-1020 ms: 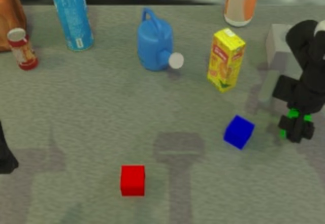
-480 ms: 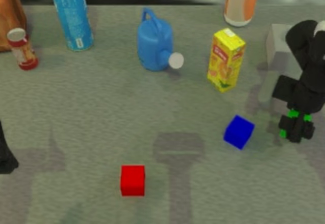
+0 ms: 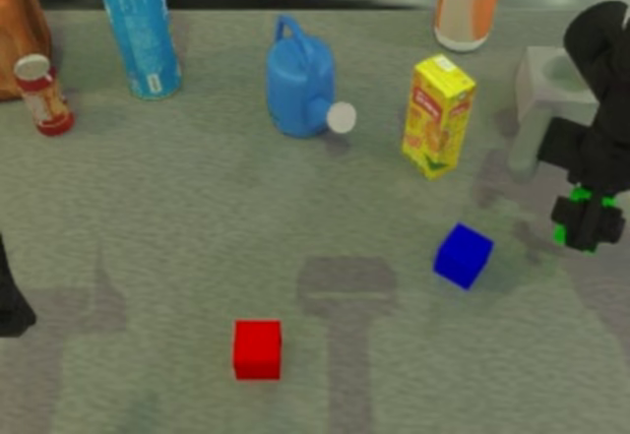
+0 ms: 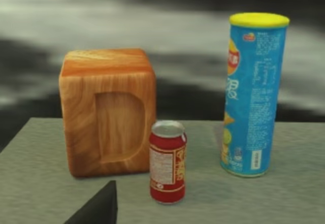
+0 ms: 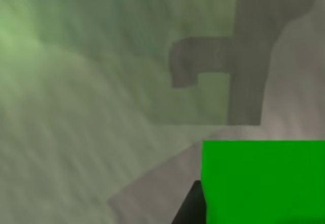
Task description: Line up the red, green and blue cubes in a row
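Green cube [image 3: 583, 201] gripped by right pincer [image 3: 587, 219], raised near table's right edge.

A grey block with a round hole [image 3: 547, 76] stands nearest the jaws of the right gripper [image 3: 588, 222], just beyond them on the grey-green table [image 3: 197, 208]. Farther toward the table's left stand a yellow juice carton [image 3: 438, 114] and a blue watering jug [image 3: 300, 78], with a white-and-orange bottle [image 3: 469, 1] behind. Farthest from those jaws are a blue crisps tube [image 3: 138, 26], a red can [image 3: 41, 94] and a wooden block [image 4: 107, 112].
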`<state>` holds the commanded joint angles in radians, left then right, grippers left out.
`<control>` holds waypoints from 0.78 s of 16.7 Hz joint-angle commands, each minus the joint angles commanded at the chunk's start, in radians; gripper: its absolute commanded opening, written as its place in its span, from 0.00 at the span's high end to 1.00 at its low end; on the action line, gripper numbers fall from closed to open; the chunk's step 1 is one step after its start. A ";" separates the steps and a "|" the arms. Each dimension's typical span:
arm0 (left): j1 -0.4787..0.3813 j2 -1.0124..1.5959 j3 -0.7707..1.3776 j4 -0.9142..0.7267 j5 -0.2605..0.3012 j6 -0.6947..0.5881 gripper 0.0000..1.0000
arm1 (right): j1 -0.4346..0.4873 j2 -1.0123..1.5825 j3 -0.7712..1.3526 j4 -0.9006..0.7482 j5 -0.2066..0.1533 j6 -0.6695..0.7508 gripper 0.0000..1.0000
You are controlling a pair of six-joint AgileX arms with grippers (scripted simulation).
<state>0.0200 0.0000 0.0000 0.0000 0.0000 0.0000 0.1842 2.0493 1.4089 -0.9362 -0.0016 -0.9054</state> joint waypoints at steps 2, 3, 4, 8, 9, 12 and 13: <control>0.000 0.000 0.000 0.000 0.000 0.000 0.00 | 0.003 -0.031 0.034 -0.064 0.000 -0.001 1.00; 0.000 0.000 0.000 0.000 0.000 0.000 0.00 | 0.004 -0.042 0.043 -0.079 0.000 0.000 1.00; 0.000 0.000 0.000 0.000 0.000 0.000 0.00 | 0.004 -0.047 0.046 -0.085 0.000 0.000 1.00; 0.000 0.000 0.000 0.000 0.000 0.000 0.00 | 0.001 -0.042 0.045 -0.083 0.000 0.002 1.00; 0.000 0.000 0.000 0.000 0.000 0.000 0.00 | 0.013 -0.040 0.049 -0.086 0.000 0.005 1.00; 0.000 0.000 0.000 0.000 0.000 0.000 0.00 | 0.108 -0.028 0.078 -0.102 0.000 0.033 1.00; 0.000 0.000 0.000 0.000 0.000 0.000 0.00 | 0.153 -0.024 0.090 -0.109 0.000 0.048 1.00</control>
<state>0.0200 0.0000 0.0000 0.0000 0.0000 0.0000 0.3374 2.0257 1.4993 -1.0452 -0.0012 -0.8570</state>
